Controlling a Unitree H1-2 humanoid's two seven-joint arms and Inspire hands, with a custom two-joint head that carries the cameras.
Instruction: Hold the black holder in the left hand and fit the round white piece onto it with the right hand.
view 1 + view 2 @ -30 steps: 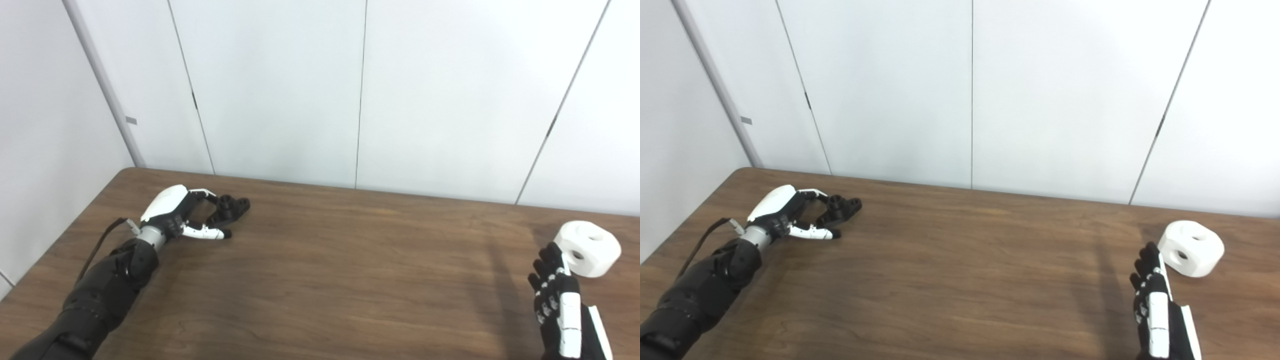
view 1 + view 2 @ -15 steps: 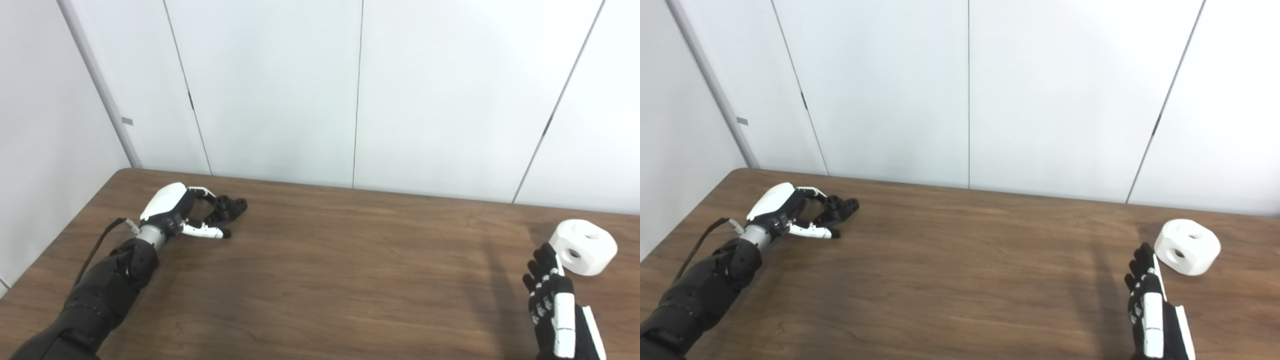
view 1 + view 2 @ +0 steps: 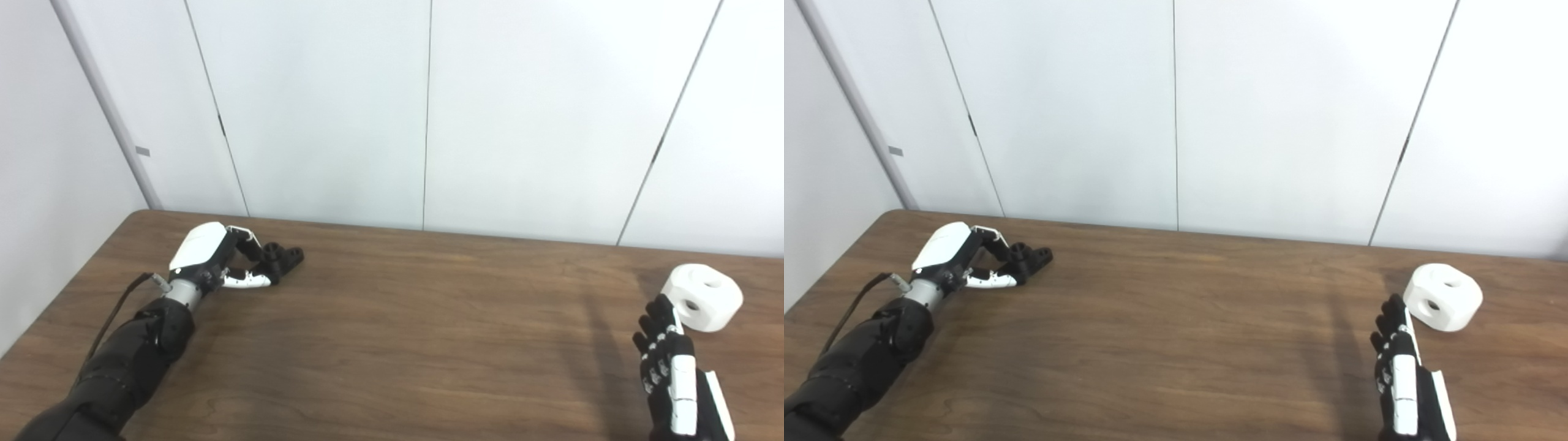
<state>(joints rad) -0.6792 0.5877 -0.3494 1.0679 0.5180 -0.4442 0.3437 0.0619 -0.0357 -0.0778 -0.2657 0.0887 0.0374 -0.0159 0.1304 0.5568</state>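
Early stage: left hand [image 3: 211, 263] fingers curl around the small black plastic holder [image 3: 280, 258] on the brown wooden table [image 3: 392, 343]; far right, right hand [image 3: 670, 373], fingers apart, nears the untouched round white piece [image 3: 704, 297]. Fitting remains.

Lighting was bright and even, with soft overhead illumination. A faint vertical shadow band crossed the table [image 3: 392, 343] at lower right. Focus was slightly soft throughout.

Two head cameras sitting side by side, looking down and forward over the brown wooden tabletop [image 3: 392, 343], both sharing nearly the whole scene up to the white panelled wall [image 3: 1176, 110]
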